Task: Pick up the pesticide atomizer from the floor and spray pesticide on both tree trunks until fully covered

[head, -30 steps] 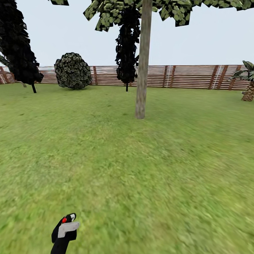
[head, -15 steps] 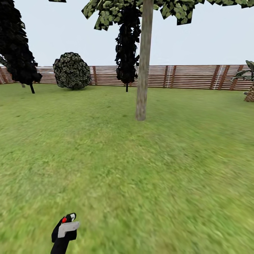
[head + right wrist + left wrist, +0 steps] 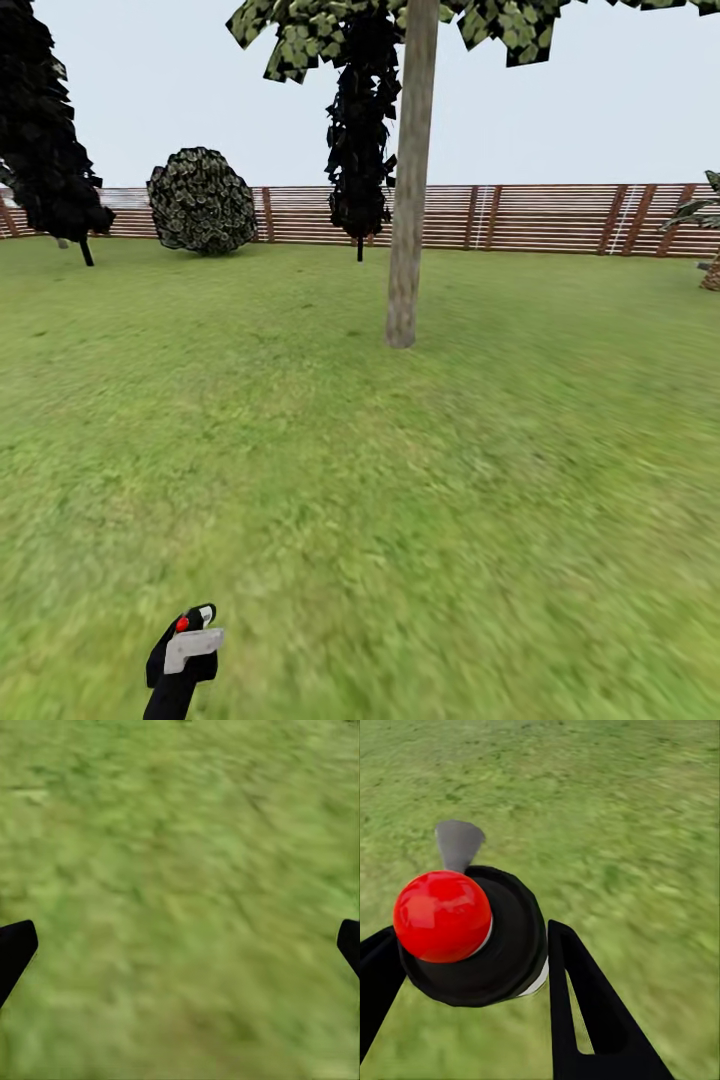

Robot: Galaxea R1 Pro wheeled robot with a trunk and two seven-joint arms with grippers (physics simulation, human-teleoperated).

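Seemingly unlabelled atomizer (image 3: 472, 937), left gripper (image 3: 465, 967) clamped

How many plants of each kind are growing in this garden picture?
Tall tree with thick trunk: 1
Thin dark trees: 2
Round bush: 1
Palm at the picture's edge: 1
Total: 5 plants

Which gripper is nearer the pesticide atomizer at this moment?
Left. The left gripper is shut on the atomizer, its fingers on either side of the black body. The right gripper is open over bare lawn, holding nothing.
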